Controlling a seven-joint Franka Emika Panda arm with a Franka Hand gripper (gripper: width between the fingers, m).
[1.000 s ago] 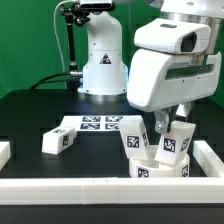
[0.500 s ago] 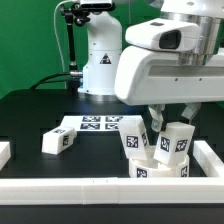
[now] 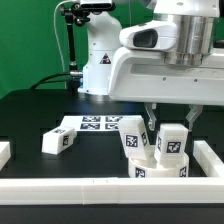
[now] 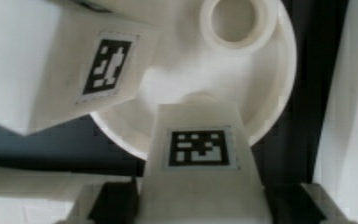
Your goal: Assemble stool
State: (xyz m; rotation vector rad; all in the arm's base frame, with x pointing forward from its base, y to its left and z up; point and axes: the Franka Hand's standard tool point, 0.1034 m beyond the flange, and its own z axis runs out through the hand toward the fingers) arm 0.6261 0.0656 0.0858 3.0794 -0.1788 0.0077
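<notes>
The round white seat lies at the exterior view's right, against the border rails. Two tagged legs stand on it. My gripper is shut on the right leg, which stands nearly upright in its socket. The other standing leg leans just beside it. In the wrist view the held leg runs between my dark fingers, over the seat, whose third socket is empty. The second standing leg shows beside it. A third leg lies loose on the table, to the exterior view's left.
The marker board lies flat mid-table. White border rails run along the front, the right and the left edge. My arm's white base stands at the back on the black table.
My wrist has turned. The held leg has gone from tilted to nearly upright on the seat.
</notes>
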